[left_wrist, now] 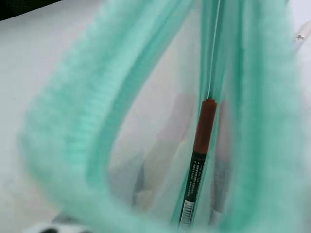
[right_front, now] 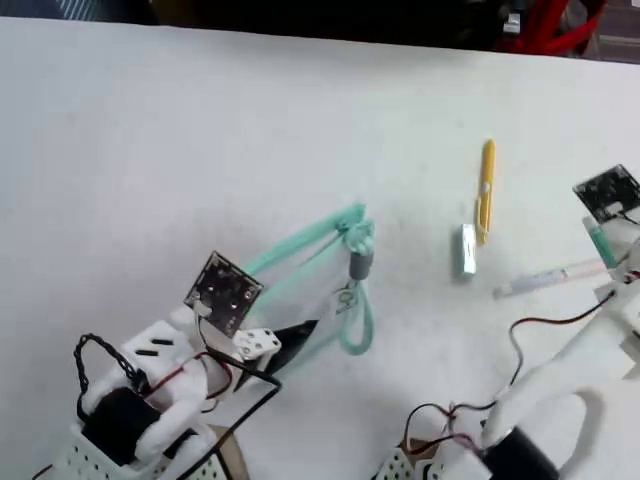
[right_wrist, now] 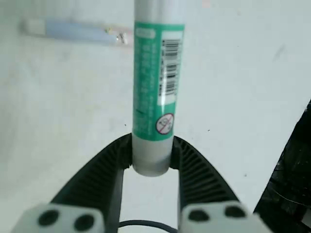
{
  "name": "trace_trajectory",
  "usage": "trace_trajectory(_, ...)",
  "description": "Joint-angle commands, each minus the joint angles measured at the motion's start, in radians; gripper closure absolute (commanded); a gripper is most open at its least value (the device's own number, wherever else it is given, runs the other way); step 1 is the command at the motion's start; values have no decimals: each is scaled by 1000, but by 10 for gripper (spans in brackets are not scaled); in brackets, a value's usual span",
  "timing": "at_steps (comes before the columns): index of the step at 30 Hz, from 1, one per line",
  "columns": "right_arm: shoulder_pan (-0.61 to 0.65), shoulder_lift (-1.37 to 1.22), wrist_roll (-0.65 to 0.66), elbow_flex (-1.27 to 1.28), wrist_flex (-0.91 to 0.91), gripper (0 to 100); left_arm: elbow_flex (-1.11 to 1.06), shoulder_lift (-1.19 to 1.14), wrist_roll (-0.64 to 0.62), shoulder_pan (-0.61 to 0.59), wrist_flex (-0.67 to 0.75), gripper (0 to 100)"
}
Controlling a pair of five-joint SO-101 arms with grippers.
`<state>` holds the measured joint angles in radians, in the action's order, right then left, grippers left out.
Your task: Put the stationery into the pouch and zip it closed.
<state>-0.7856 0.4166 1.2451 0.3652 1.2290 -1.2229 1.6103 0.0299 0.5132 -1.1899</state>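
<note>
A soft pouch of clear plastic, edged with a mint-green woven zip band, is seen lying near the middle of the matte white table with its mouth gaping. A grey zip slider is set at the end of the band farther from the left arm, and a mint-green cord loop is trailed from it. The left gripper is placed at the pouch's near end; whether it is open or closed cannot be told. In the left wrist view the fuzzy band is seen arching round the opening, and a slim pen with a black barrel and a reddish-brown cap is seen inside the pouch, laid against the clear wall.

The right gripper is closed on a smooth cylindrical stick wrapped in a green printed label; its grey-white base is clamped between the black ribbed jaws. In the high view it is held at the table's right side.

Between the pouch and the right arm, three things are left on the table: a glossy yellow plastic pen, a small white-and-teal rectangular block just beside it, and a slender pale translucent pen near the right gripper.
</note>
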Motion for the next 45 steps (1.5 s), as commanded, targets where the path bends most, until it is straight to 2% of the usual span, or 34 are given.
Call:
trace_trajectory(1, 64, 94, -160, -55, 67, 980, 8, -1, -18, -2, 6, 736)
trace_trajectory(6, 147, 209, -356, -55, 105, 980, 8, -1, -18, -2, 6, 736)
trace_trajectory(15, 337, 509, -520, -109, 288, 980, 6, -1, -18, -2, 6, 736)
trace_trajectory(21, 481, 472, -646, -310, 481, 980, 6, -1, -20, -2, 6, 736)
trace_trajectory(25, 595, 441, -787, -431, 495, 981, 6, -1, -20, -2, 6, 736)
trace_trajectory(27, 688, 441, -856, -479, 496, 981, 6, -1, -20, -1, 6, 736)
trace_trajectory(33, 1110, 441, -1026, -555, 498, 981, 6, -1, -20, 4, 6, 736)
trace_trajectory(38, 1471, 435, -1092, -568, 496, 981, 6, -1, -20, 4, 6, 736)
trace_trajectory(41, 1570, 424, -1051, -565, 489, 981, 6, -1, -20, 4, 6, 736)
trace_trajectory(45, 1636, 361, -1033, -562, 489, 981, 6, -1, -20, 4, 6, 736)
